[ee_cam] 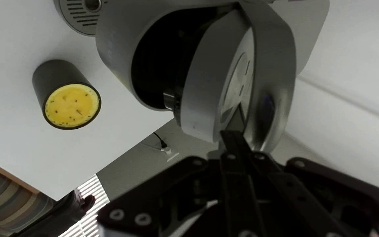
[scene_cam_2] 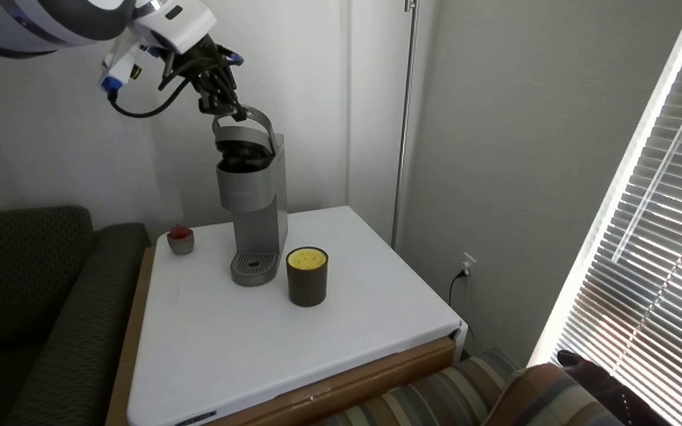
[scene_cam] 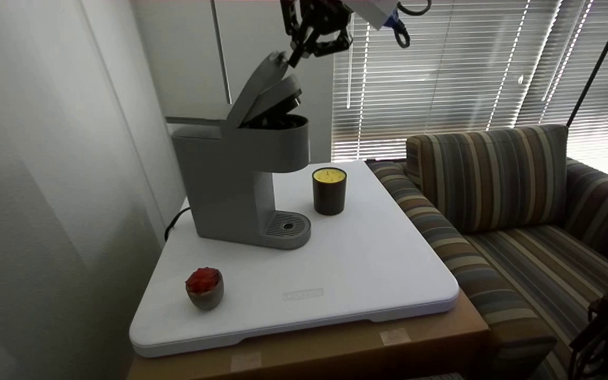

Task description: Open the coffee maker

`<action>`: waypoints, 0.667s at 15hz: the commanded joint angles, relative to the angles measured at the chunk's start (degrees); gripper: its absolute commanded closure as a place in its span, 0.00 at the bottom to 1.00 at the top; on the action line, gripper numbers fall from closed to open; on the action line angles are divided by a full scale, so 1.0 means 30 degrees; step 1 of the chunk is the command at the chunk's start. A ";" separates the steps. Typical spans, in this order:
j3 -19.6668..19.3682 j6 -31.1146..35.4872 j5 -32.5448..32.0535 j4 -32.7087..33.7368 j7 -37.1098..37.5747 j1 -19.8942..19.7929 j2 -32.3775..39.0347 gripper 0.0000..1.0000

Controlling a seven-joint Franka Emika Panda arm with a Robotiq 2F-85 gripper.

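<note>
The grey coffee maker (scene_cam: 219, 184) stands upright on the white table; it also shows in an exterior view (scene_cam_2: 252, 192) and in the wrist view (ee_cam: 117, 42). Its lid (scene_cam: 277, 97) is tilted up on its rear hinge, with the dark brewing chamber (ee_cam: 163, 59) open below. A curved handle (ee_cam: 275, 72) arches over the lid and is raised too. My gripper (scene_cam: 294, 55) is at the raised front end of the lid and handle. In the wrist view its fingertips (ee_cam: 232, 135) are together, between the lid top and the handle. Nothing shows between them; exact contact is unclear.
A dark cup with yellow content (scene_cam: 329, 192) stands beside the drip base. A small pot with a red top (scene_cam: 205, 290) stands near the table's edge (scene_cam: 304, 316). A wall (scene_cam: 82, 184) runs close behind the machine. A striped armchair (scene_cam: 494, 179) adjoins the table.
</note>
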 commanded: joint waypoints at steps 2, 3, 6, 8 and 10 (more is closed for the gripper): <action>0.0425 0.0261 0.0321 0.0719 -0.0122 -0.0036 0.0258 1.00; 0.0483 0.0233 0.0312 0.0804 -0.0118 -0.0030 0.0298 1.00; 0.0324 0.0171 -0.0084 0.1131 0.0128 0.0165 0.0394 1.00; 0.0259 0.0139 -0.0184 0.1415 0.0149 0.0250 0.0464 1.00; 0.0137 0.0191 -0.0367 0.1727 0.0220 0.0381 0.0561 1.00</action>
